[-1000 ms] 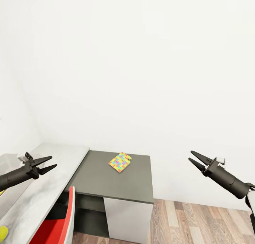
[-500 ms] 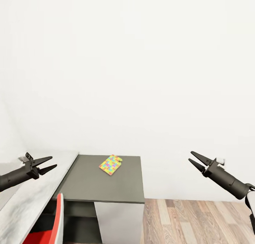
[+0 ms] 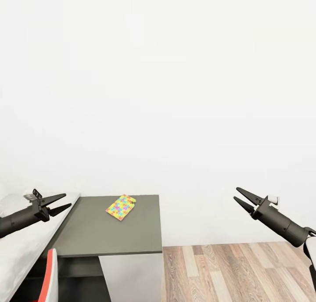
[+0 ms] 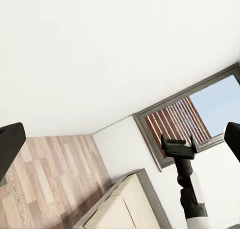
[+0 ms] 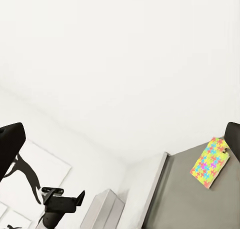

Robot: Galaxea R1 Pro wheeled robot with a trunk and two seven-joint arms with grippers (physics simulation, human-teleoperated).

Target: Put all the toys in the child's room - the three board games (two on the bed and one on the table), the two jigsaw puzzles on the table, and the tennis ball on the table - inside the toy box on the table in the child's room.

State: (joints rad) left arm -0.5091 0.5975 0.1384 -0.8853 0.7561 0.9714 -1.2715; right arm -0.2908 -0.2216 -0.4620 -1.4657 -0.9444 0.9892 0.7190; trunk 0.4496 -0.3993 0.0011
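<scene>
— Head view, task item first: where?
— Jigsaw puzzle (image 3: 120,206), flat on dark grey cabinet top (image 3: 109,231), toward its far edge near white wall (image 3: 158,87). Lying askew to the cabinet edges. Touching nothing else.
— Seen elsewhere?
— Right wrist view too: jigsaw puzzle (image 5: 210,162) on the same grey top, multicoloured interlocking pieces plain to read.
— Around it?
— Pale table top (image 3: 22,245) joined to the cabinet's left side. White door (image 3: 131,278) below the cabinet top. Red chair back (image 3: 49,275) at lower left edge. Wood-plank floor (image 3: 237,271) to the right.
— Left gripper?
— Left gripper (image 3: 61,202) over the pale table top, fingers spread apart, pinching nothing. Well apart from the puzzle.
— Right gripper?
— Right gripper (image 3: 237,194) out over the floor, against the wall, fingers likewise spread, nothing between them. Well apart from cabinet and puzzle.
— Anything further out?
— Left wrist view: dark-framed window (image 4: 200,119) with slats, beige bed (image 4: 125,209), floor planks. Right wrist view: black silhouette wall picture (image 5: 27,176).
</scene>
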